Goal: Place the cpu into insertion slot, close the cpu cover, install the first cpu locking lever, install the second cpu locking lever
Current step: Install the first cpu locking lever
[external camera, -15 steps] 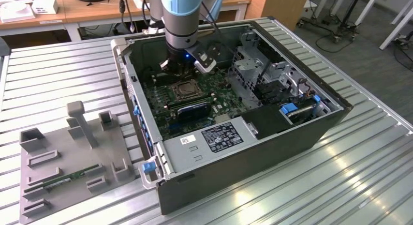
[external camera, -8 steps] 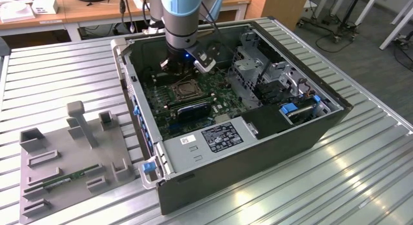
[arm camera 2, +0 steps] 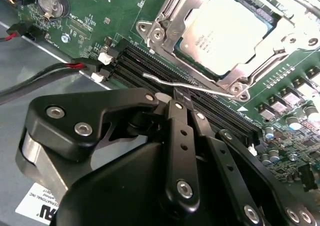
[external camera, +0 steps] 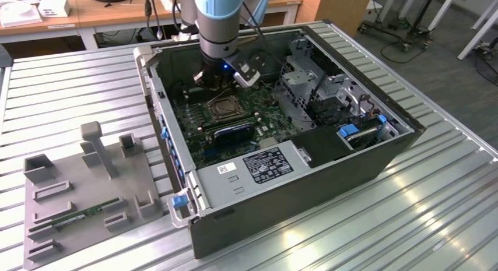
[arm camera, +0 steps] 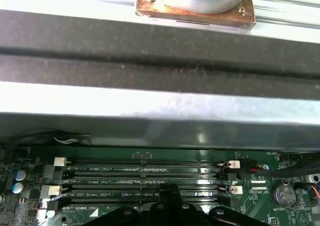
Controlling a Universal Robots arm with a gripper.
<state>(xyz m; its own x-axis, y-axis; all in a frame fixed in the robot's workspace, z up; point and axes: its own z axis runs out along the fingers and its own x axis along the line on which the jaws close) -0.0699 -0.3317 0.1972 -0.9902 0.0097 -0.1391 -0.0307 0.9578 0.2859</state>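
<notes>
In the second wrist view the cpu [arm camera 2: 227,28] lies flat in the insertion slot [external camera: 220,109], its pale metal top showing. The silvery cpu cover [arm camera 2: 162,23] lies down around it as a frame. A thin wire locking lever [arm camera 2: 195,89] runs along the socket's side, above the black memory slots [arm camera 2: 150,66]. My gripper [arm camera 2: 186,106] is shut, its black fingertips [arm camera 2: 175,108] right at this lever; I cannot tell whether they touch it. In the exterior view the gripper [external camera: 209,83] hangs inside the open computer case, just behind the socket.
The case walls [external camera: 175,148] surround the green motherboard [external camera: 265,116]. The power supply [external camera: 260,163] and drive cage [external camera: 311,78] stand close by. Red and black cables [arm camera 2: 60,71] and a coin battery [arm camera 2: 52,1] lie near the gripper. A grey fixture [external camera: 78,189] holds a memory stick [external camera: 81,214].
</notes>
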